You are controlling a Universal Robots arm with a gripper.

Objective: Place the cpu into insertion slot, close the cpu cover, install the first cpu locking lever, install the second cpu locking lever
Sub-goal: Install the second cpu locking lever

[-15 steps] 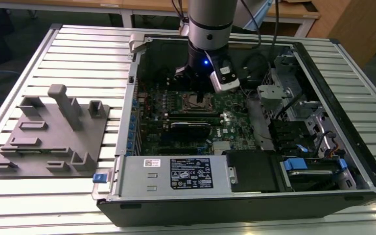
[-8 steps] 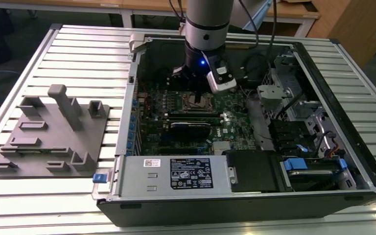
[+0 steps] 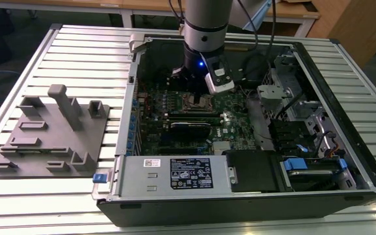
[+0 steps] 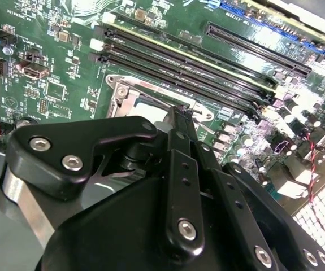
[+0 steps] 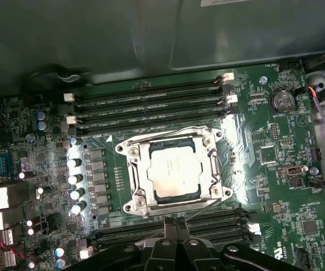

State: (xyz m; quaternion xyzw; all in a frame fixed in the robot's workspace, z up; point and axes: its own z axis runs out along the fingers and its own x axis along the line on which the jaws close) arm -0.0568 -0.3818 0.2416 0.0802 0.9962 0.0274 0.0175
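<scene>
The cpu (image 5: 174,172), a square chip with a dull silver top, lies in the insertion slot (image 5: 129,151) on the green motherboard. The silvery cpu cover (image 5: 141,179) lies flat as a frame around it. My gripper (image 5: 174,224) is shut, its two black fingers pressed together just off the socket's edge. A thin metal locking lever (image 5: 204,208) runs slanted from beside the fingertips along that edge; I cannot tell whether they touch it. In the second wrist view the gripper (image 4: 179,113) tips reach the slot (image 4: 129,97). In the exterior view the gripper (image 3: 198,90) hangs inside the open computer case above the slot (image 3: 199,104).
Long black memory slots (image 5: 151,101) flank the socket on both sides. The power supply box (image 3: 175,174) sits at the case front, and a drive cage (image 3: 293,107) at the exterior view's right. A grey parts fixture (image 3: 51,132) stands on the slatted table beside the case.
</scene>
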